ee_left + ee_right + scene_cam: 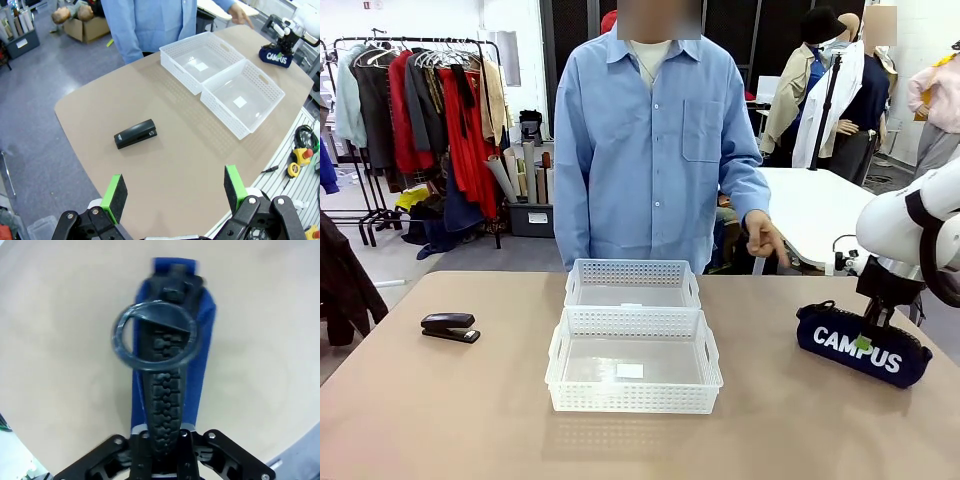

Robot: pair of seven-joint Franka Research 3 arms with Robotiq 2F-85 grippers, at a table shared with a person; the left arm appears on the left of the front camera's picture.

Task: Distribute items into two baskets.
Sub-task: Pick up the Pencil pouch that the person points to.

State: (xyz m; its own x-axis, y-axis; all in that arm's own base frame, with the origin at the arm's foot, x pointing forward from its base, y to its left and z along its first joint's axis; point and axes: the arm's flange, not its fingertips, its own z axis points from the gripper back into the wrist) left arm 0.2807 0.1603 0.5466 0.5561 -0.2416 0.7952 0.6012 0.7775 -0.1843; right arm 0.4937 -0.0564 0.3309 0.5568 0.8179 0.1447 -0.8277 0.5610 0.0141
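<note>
as the right wrist view shows, the right gripper (pixel 161 442) clamps the pouch (pixel 167 385); the left gripper (pixel 175 192) hangs open.

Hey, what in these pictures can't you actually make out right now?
Right wrist view: the pads of the right tool, hidden by the zipper ridge of the pouch; the pouch's far end, blurred.
Front view: the white label in the larger basket, too small to read; the right arm, cut off by the right edge.
Left wrist view: any marking on the stapler, too small.
</note>
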